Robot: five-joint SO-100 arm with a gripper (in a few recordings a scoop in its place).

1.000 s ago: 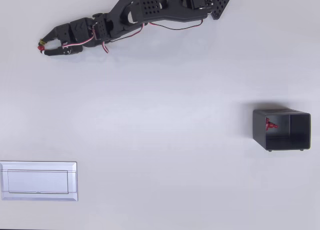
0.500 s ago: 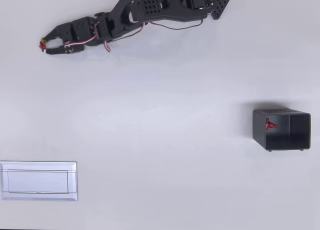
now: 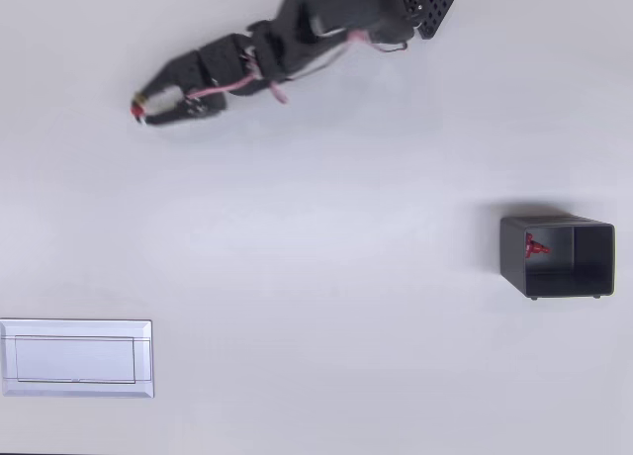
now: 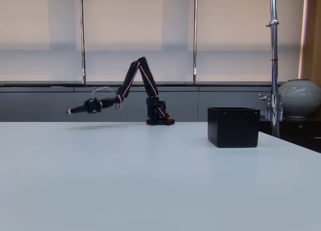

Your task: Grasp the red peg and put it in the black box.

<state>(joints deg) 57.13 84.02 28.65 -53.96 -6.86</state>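
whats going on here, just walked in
A black arm is carrying the red peg pinched in its gripper, raised off the table in the fixed view. In the overhead view it is at the upper left, far from the black box at the right. The box already holds another small spiky red piece. A white plate lies untouched at the lower left. The peg is not yet in the box.

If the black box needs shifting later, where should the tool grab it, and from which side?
From above, probably: pinch one thin wall of the black box, one finger inside, one outside, since its top is open. In the overhead view take the right wall, away from the spiky red piece inside.
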